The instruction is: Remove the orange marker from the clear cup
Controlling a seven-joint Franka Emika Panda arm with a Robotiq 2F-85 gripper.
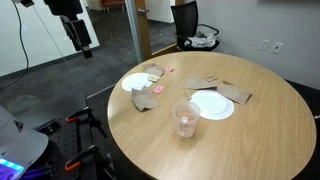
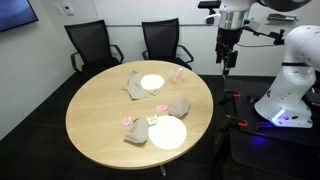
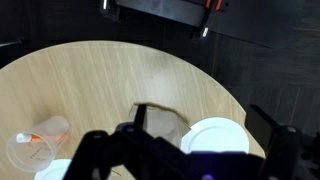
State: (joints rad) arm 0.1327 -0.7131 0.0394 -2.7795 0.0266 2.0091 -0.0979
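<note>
A round wooden table (image 1: 150,145) carries two white plates (image 1: 213,106) (image 1: 135,82), with crumpled brown paper pieces (image 1: 146,98) (image 1: 235,92) lying beside them. A small pink scrap (image 1: 160,90) lies near one plate. Two black office chairs (image 2: 88,45) (image 2: 160,40) stand at the table's far edge in an exterior view.

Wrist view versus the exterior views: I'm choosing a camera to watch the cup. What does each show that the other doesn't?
Clearest in the wrist view: the orange marker plainly inside the clear cup. Only the exterior views: black chairs and the gripper hanging beyond the table's edge. Both: the clear cup, white plates, round table.
</note>
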